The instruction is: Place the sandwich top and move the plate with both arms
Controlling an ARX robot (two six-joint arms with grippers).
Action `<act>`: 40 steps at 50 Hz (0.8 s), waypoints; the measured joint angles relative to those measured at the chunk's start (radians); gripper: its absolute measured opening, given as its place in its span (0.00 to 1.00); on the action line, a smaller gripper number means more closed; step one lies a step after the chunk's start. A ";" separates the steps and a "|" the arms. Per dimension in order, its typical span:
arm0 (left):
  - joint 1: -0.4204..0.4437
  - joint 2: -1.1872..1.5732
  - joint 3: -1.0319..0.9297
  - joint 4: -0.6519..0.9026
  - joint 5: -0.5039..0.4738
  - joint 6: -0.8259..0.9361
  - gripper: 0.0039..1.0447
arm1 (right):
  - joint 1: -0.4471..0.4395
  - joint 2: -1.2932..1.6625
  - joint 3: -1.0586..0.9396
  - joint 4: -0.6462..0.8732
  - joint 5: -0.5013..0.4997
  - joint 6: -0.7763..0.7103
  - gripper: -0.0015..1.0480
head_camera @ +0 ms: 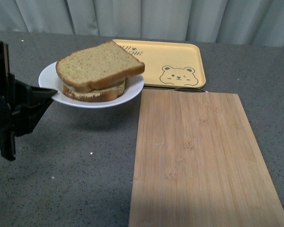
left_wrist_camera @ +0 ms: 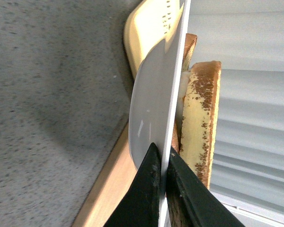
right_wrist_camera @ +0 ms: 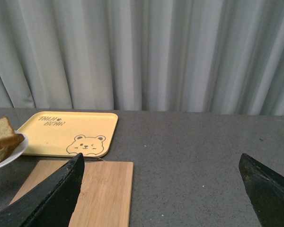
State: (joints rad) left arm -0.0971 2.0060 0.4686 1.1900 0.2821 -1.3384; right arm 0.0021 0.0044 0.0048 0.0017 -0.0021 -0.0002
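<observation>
The left gripper (head_camera: 51, 91) pinches the raised plate (head_camera: 132, 90) by its left rim. The plate looks stiff and slick, so the soft top slice (head_camera: 99, 64) may slide. The right gripper (right_wrist_camera: 161, 163) gapes wide.

One cutting board (head_camera: 199, 156). One yellow tray (head_camera: 156, 61), beyond board. One plate (head_camera: 135, 88), left of board's far corner. Two bread slices visible, stacked there: sandwich top (head_camera: 98, 66), paler slice (head_camera: 92, 96) beneath.

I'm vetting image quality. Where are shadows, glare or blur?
Front view: the plate throws a soft shadow on the table. Left wrist view: a small glare streak on the plate's underside. Right wrist view: the right end effector looks dark and soft-edged.
</observation>
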 joint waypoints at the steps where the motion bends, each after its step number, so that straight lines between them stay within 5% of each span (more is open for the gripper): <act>1: -0.004 0.000 0.013 -0.009 -0.001 -0.007 0.03 | 0.000 0.000 0.000 0.000 0.000 0.000 0.91; 19: -0.095 0.187 0.384 -0.120 -0.016 -0.084 0.03 | 0.000 0.000 0.000 0.000 0.000 0.000 0.91; 40: -0.188 0.482 0.888 -0.434 0.000 -0.089 0.03 | 0.000 0.000 0.000 0.000 0.000 0.000 0.91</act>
State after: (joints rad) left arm -0.2852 2.4882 1.3563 0.7559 0.2825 -1.4277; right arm 0.0021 0.0044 0.0048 0.0017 -0.0021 -0.0002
